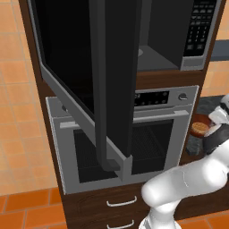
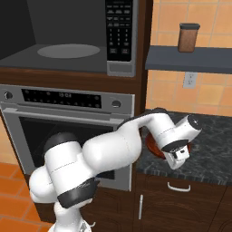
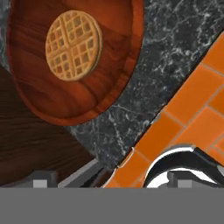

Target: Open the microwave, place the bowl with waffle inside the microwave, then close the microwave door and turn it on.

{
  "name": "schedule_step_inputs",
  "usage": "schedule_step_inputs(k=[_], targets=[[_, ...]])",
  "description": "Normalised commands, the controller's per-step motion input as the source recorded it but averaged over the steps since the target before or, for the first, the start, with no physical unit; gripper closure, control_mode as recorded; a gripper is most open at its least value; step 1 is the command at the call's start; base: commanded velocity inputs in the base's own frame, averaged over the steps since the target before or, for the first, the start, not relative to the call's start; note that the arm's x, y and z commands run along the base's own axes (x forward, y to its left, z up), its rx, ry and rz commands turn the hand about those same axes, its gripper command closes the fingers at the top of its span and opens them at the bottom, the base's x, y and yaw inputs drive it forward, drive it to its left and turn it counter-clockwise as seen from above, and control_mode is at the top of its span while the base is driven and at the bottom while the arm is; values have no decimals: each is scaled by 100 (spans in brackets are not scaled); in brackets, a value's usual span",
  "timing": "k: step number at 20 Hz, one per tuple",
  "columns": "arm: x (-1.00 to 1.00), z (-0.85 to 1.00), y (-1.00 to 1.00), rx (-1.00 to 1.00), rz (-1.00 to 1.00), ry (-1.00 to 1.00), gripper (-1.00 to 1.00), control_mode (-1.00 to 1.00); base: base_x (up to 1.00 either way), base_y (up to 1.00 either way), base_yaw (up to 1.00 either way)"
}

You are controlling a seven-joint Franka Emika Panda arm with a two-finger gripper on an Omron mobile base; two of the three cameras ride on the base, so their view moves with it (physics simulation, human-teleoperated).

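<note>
Hand view: bowl (image 3: 70, 61) lies ahead of the jaws, past the tips and off to one side, resting on dark speckled counter (image 3: 175, 52) near its edge. Waffle (image 3: 73, 45) sits flat inside the bowl, off its centre. Finger tips (image 3: 43, 179) barely rise at the bottom of the view and stand well apart, so the jaws read as wide and hold nothing. Nothing lies between them but counter edge and orange floor below.

Right base view: gripper (image 2: 177, 157) hangs over the counter beside the cabinet, just in front of the bowl. Microwave (image 2: 68, 50) stands above and to the side of the hand, cavity exposed.

Left base view: door (image 1: 89, 85) swung fully out, so opening looks done; fetching the bowl is the step in hand.

Risks, as judged:
- Rim not yet between the jaws; closing now would catch air.
- Shallow rim gives a thin hold; a tilted lift could slide the waffle out.
- Bowl near the counter edge; a nudge could push it off.
- The door projects far; a carry swing might strike it.
</note>
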Motion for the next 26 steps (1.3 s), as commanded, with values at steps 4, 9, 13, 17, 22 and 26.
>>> schedule_step_inputs(k=[4, 9, 13, 17, 22, 26], targets=[[26, -37, -27, 10, -19, 10, -100, -100, 0, 0, 0], [13, -33, -14, 4, -16, 2, -100, -100, 0, 0, 0], [25, -36, -11, 1, -14, 0, -100, -100, 0, 0, 0], [38, -44, -3, 0, -14, 0, -100, -100, 0, 0, 0], [28, -43, -1, 0, -14, 0, -100, -100, 0, 0, 0], [6, -17, -1, 0, -9, 0, 100, -100, 0, 0, 0]])
